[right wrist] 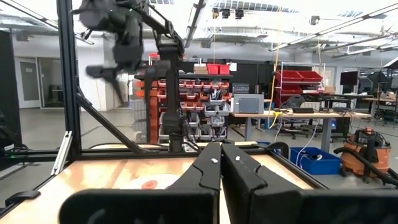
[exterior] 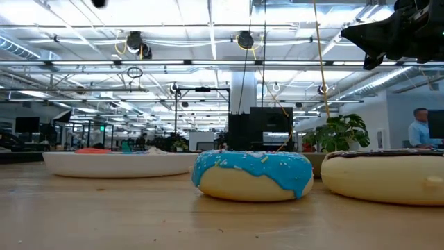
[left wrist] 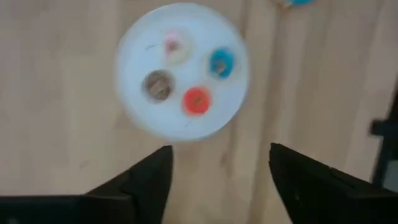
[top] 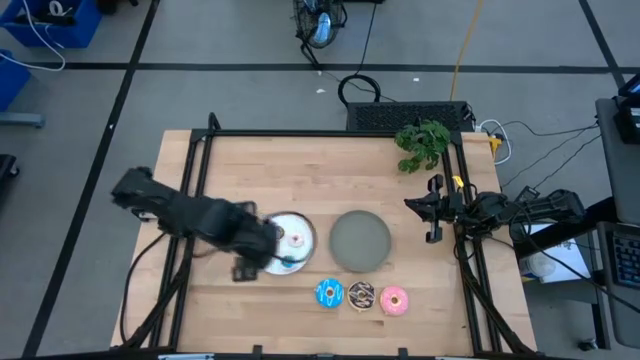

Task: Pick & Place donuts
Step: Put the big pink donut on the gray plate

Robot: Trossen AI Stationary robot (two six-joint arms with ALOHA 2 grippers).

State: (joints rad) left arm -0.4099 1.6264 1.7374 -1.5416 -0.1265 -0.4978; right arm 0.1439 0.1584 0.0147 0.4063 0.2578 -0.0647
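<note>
Clearly the main risk sits at the white plate (top: 303,232), left of centre in the high view: the left gripper (left wrist: 219,174) hangs over its lower-left edge with jaws spread wide and empty. If it drops carelessly, a finger could clip the rim and scatter the tiny donuts.

On that plate I count four tiny donuts in the left wrist view: a brown one (left wrist: 157,85), a red one (left wrist: 197,100), a whitish-pink one (left wrist: 176,48) and a light blue one (left wrist: 222,62), though the blur makes their edges uncertain.

Three larger donuts lie in a row at lower centre of the high view, on bare wood: blue (top: 329,293), brown sprinkled (top: 361,294) and pink (top: 394,300).

One grey plate (top: 360,240) sits at centre.

The right gripper (right wrist: 221,163) waits at the right edge of the table, jaws pressed together on nothing.
</note>
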